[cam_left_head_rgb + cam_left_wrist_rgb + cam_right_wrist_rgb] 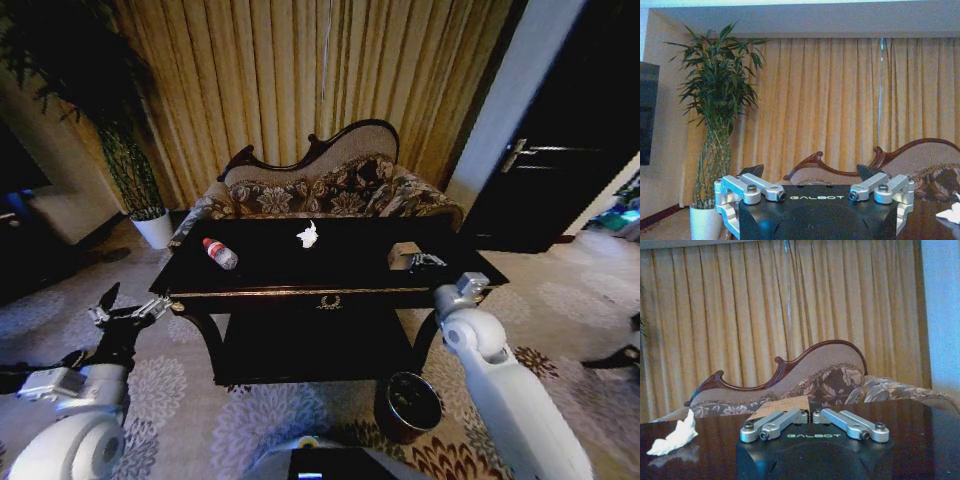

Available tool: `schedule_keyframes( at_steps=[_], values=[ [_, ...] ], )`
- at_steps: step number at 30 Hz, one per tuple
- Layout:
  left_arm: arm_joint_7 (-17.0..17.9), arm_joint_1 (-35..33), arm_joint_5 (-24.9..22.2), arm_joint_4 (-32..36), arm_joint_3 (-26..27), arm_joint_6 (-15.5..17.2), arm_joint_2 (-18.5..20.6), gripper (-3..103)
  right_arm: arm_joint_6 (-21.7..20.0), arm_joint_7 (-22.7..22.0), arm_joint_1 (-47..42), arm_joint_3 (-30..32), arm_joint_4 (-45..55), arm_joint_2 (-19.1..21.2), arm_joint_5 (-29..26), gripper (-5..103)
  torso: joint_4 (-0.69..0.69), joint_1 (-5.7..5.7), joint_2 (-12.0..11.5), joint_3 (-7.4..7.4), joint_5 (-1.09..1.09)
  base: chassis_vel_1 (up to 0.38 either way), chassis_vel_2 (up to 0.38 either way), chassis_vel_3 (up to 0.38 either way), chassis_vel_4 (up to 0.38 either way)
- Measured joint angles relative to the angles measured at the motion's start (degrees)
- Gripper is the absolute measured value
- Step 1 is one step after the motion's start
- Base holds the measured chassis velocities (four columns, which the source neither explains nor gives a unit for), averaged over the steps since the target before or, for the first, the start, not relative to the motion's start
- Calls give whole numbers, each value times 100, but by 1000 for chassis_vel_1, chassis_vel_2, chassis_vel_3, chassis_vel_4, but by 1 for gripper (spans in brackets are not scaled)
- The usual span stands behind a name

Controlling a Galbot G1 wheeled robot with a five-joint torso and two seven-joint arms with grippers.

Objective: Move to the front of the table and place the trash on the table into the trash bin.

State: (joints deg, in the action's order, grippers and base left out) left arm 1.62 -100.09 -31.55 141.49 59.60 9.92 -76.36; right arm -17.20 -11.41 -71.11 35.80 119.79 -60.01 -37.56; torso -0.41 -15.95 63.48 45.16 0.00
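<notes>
two grippers flank the table (300, 292): the right gripper (428, 261), fingers closed and empty, hovers over its right end, with the tissue (308, 235) to its left; the bottle (220, 253) lies nearer the wide-spread left gripper (125, 312).

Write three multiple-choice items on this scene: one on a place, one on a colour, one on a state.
1. Where is the trash bin?
A. On the sofa
B. On the floor by the table's front right leg
C. On the table

2. What colour is the bottle's cap?
A. Red
B. Green
C. Yellow

3. How is the left gripper?
A. Shut on the tissue
B. Shut on the bottle
C. Open, holding nothing

Key: 1 B, the bin stands on the carpet there. 2 A, the cap shows red. 3 C, its fingers are spread beside the table.
</notes>
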Motion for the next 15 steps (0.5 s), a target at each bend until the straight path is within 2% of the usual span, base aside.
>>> schedule_keyframes(
  at_steps=[15],
  values=[
    [0, -6, -302, 10, 272, 12, 141, 100, 5, 14, -353, 562, 280, 228, -130, 0, 0, 0, 0, 0, 0, 0, 0, 0, 0]
  ],
)
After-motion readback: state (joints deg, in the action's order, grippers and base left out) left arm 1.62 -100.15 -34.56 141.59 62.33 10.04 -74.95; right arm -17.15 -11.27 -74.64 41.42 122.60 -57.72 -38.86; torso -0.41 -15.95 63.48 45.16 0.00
